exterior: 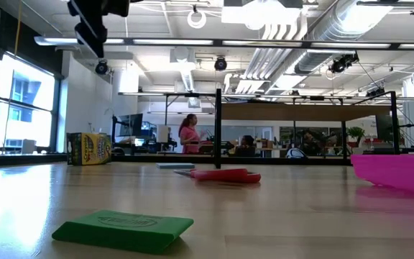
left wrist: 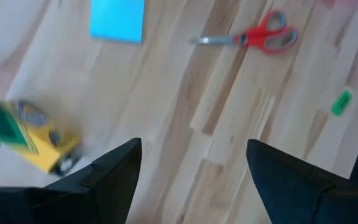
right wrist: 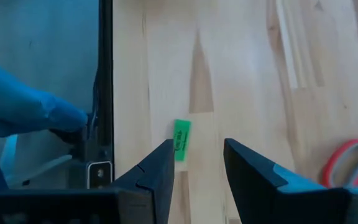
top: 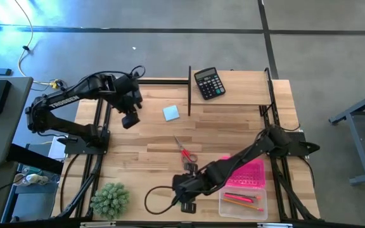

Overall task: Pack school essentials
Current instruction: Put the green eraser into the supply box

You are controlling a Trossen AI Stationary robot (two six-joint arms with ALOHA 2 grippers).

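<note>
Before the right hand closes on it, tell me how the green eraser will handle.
The green eraser is a flat slab lying flush on the table, so it likely won't roll or tip. Being low, it may skid if nudged. The right hand hovers open above it.

- The pale wooden plank counter (top: 233,120) looks smooth with a slight sheen.
- The scissors (left wrist: 253,38) have glossy red plastic handles and bare metal blades.
- The flat green rubber eraser (exterior: 123,230) looks matt.
- The pink plastic tray (exterior: 401,171) is translucent and shiny.

scissors (right wrist: 353,163): cut by edge | crayon box (left wrist: 30,134): blurred
</note>
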